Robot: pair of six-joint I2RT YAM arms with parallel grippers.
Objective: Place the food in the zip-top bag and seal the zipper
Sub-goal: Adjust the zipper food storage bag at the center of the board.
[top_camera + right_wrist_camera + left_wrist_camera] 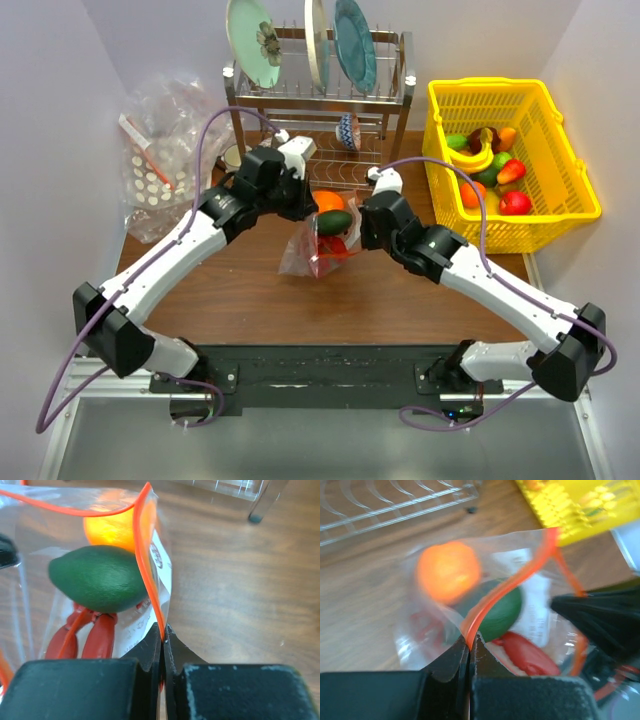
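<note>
Bag work mid-table: zip-top bag [318, 245] is held between the two grippers over the wooden table [250, 290]. Can't tell whether its lower end touches the wood.

All the food is inside it. In the top view the orange [328, 200] sits toward the rack, with the green fruit [335, 221] just beside it and touching. The red lobster [335, 250] is on the side nearer the arm bases.

Left gripper [470, 649] has its jaws pressed together, pinching the zipper [520, 575] strip partway along one side of the bag mouth. Right gripper [162, 636] is the same, jaws tight on the strip partway along the opposite side. The zipper is not sealed along its run: in the right wrist view two red-orange lines stand apart, and the mouth gapes between the pinch points. A white label [161, 560] shows through the clear film beside the green fruit.

Around:
- Metal dish rack [320, 100] stands directly behind the bag, close to both wrists, with its lower wire shelf near the orange.
- Plates [355, 45] stand upright in the rack's top tier, and a small patterned bowl [347, 131] sits on the tier below.
- Yellow basket [575, 210] of toy fruit is on the right, well apart from the bag.
- Heap of clear dotted plastic bags [160, 160] is at rear left, behind the left arm.
</note>
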